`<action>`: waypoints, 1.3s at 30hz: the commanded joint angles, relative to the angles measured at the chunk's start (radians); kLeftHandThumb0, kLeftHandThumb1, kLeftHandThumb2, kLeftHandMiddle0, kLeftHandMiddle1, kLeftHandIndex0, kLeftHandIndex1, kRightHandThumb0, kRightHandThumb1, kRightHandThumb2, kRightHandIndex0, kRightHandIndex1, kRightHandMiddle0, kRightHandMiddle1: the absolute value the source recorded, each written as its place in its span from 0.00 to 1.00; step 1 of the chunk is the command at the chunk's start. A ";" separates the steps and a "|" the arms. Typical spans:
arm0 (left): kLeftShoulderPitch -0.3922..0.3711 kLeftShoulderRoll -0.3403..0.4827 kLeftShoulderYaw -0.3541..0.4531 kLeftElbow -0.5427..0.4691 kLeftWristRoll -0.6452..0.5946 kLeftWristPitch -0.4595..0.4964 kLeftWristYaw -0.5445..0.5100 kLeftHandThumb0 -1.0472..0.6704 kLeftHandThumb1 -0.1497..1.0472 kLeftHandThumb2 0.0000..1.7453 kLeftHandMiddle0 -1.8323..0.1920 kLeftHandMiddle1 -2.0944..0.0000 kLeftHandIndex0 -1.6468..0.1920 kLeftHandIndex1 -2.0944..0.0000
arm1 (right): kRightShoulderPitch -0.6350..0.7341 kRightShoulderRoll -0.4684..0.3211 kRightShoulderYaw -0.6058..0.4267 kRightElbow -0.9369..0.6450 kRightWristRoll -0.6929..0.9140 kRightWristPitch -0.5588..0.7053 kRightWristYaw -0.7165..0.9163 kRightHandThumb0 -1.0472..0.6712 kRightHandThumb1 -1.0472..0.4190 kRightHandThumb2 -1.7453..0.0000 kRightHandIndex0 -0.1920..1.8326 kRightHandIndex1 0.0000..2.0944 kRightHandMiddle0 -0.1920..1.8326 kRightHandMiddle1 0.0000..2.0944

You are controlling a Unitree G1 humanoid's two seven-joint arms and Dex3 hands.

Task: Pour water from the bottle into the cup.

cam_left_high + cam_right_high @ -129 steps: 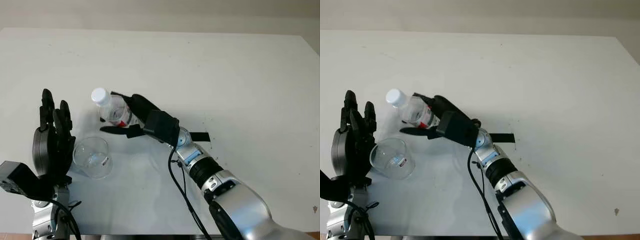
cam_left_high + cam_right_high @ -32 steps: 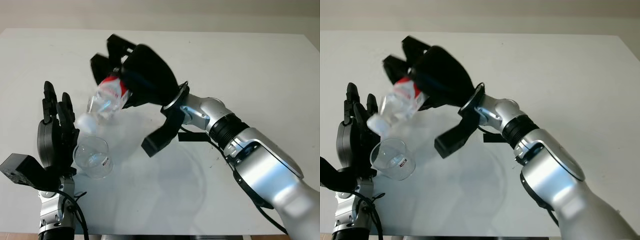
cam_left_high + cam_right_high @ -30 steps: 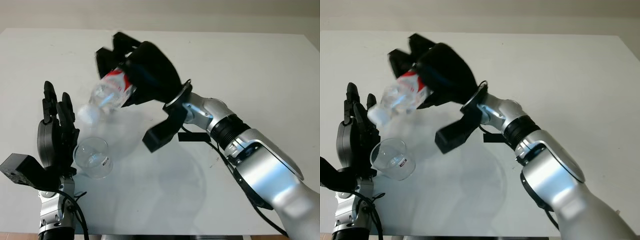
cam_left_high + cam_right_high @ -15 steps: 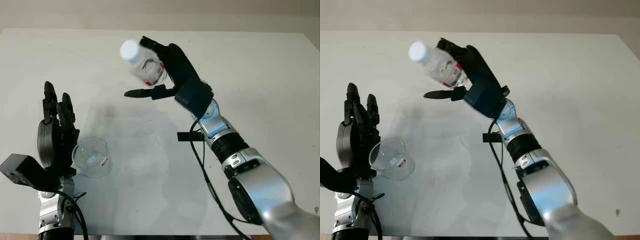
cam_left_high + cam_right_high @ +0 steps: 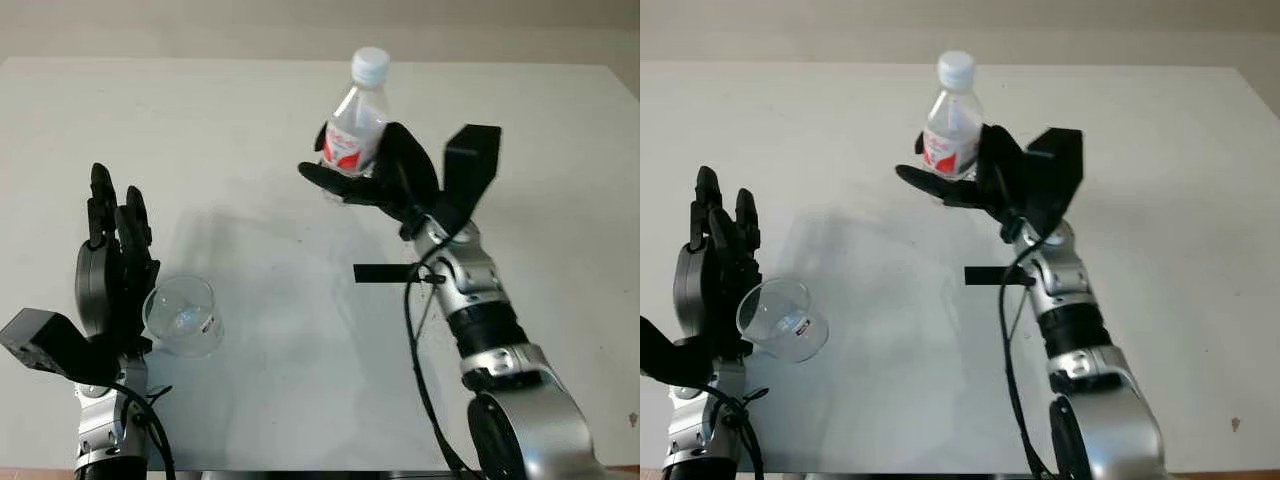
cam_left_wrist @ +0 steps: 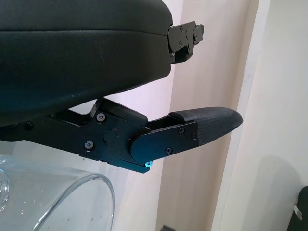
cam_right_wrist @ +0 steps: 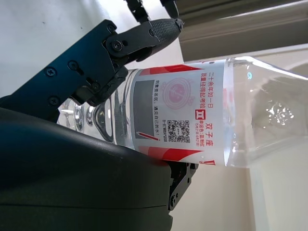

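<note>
With our right hand clamped round the upright, white-capped clear plastic bottle at twelve o'clock, we should set it down gently, well apart from the clear glass cup at eight o'clock beside our open left hand.

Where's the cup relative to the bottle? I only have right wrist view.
Observer: The cup stands on the table at the robot's near left. The bottle is well off to its right and farther out, not over it.
Operator: Bottle tilted?
Observer: No, the right hand holds it upright, neck up.
Operator: Cap?
Observer: A white cap is on the neck.
Operator: Left hand doing anything?
Observer: The left hand is open, upright right beside the cup, on its left side. I cannot tell whether they touch.
</note>
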 commanded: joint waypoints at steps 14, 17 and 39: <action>0.044 -0.016 -0.005 0.037 -0.003 0.005 -0.007 0.18 1.00 0.39 0.98 0.98 1.00 1.00 | 0.251 -0.082 -0.048 -0.241 -0.048 0.029 -0.037 0.49 0.00 0.82 0.52 1.00 0.30 1.00; 0.045 -0.018 -0.005 0.036 -0.004 0.005 -0.007 0.18 1.00 0.39 0.97 0.97 1.00 1.00 | 0.290 -0.084 -0.041 -0.252 -0.072 -0.003 -0.044 0.48 0.00 0.83 0.50 1.00 0.28 1.00; 0.066 -0.015 -0.006 0.016 -0.007 0.006 -0.010 0.18 1.00 0.40 0.98 0.97 1.00 1.00 | 0.347 -0.049 -0.037 -0.242 -0.012 0.144 -0.045 0.49 0.00 0.83 0.43 1.00 0.25 1.00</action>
